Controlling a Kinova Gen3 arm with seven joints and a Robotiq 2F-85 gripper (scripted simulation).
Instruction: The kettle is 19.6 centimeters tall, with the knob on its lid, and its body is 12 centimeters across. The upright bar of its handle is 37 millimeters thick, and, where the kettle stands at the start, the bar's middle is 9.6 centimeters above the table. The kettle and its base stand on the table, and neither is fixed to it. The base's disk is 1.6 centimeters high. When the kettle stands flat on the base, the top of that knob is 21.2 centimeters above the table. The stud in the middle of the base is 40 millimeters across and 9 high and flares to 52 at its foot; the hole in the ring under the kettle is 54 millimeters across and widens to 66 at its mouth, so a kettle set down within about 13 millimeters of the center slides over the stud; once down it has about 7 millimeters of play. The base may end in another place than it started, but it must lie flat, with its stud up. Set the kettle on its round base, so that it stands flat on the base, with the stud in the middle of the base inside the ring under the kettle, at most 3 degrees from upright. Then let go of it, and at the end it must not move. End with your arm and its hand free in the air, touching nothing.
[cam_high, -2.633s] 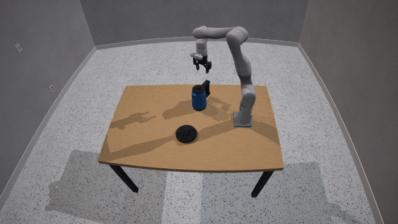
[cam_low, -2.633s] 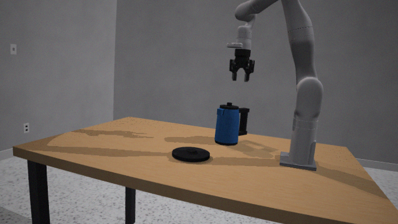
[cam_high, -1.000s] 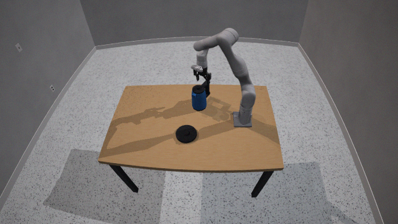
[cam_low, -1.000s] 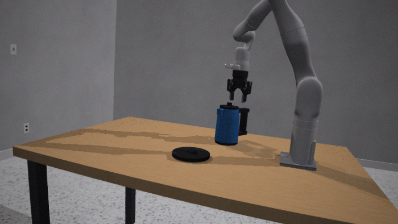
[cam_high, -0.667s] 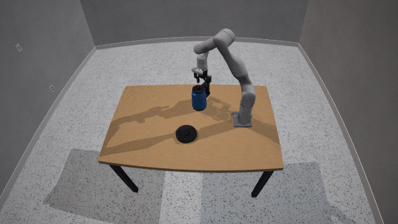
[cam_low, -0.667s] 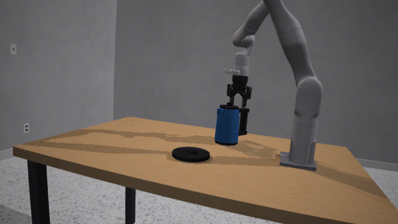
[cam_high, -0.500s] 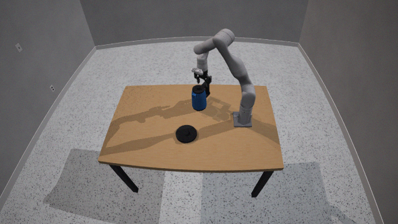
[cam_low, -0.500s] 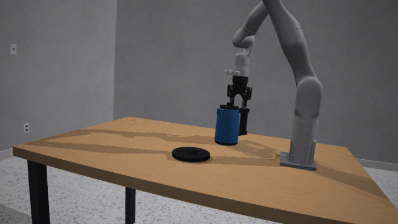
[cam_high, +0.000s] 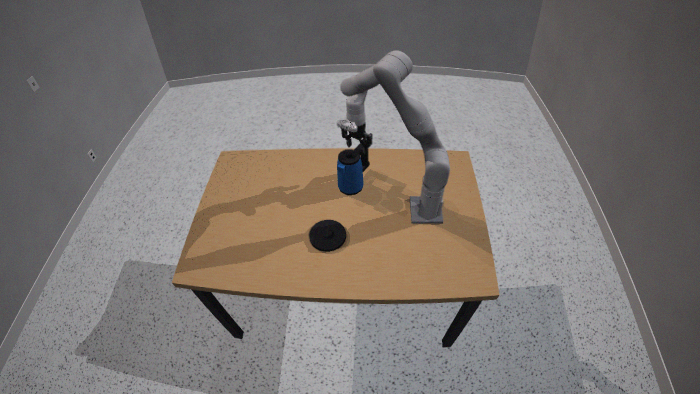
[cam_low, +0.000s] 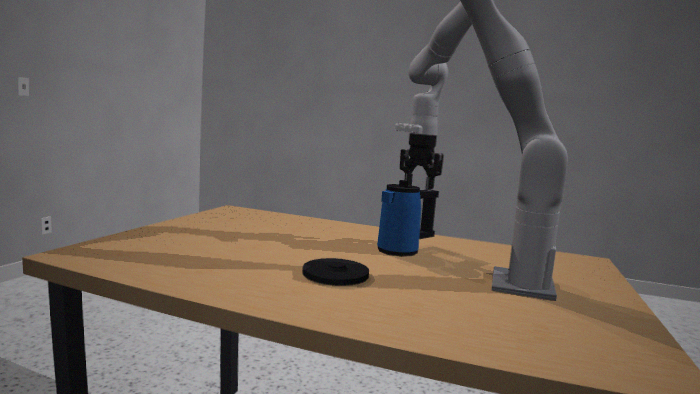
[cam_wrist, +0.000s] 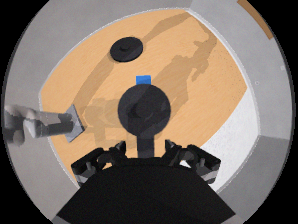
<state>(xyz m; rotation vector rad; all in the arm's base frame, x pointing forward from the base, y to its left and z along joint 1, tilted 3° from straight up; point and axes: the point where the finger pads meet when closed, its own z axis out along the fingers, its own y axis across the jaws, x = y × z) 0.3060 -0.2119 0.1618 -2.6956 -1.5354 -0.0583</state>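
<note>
The blue kettle (cam_high: 350, 176) (cam_low: 428, 215) with a black lid stands upright on the table near its far edge, its black handle on the side away from the base. My gripper (cam_low: 421, 181) points straight down just above the top of the handle, open, with nothing between the fingers. In the wrist view the kettle's lid (cam_wrist: 143, 112) lies right below, and the fingers stand to either side of the handle's top. The round black base (cam_high: 327, 235) with its stud up lies flat on the table, nearer the front; it also shows in the exterior view (cam_low: 335, 271) and the wrist view (cam_wrist: 127, 48).
The arm's grey mount (cam_high: 426, 210) stands on the table to the right of the kettle and the base. The table's far edge runs just behind the kettle.
</note>
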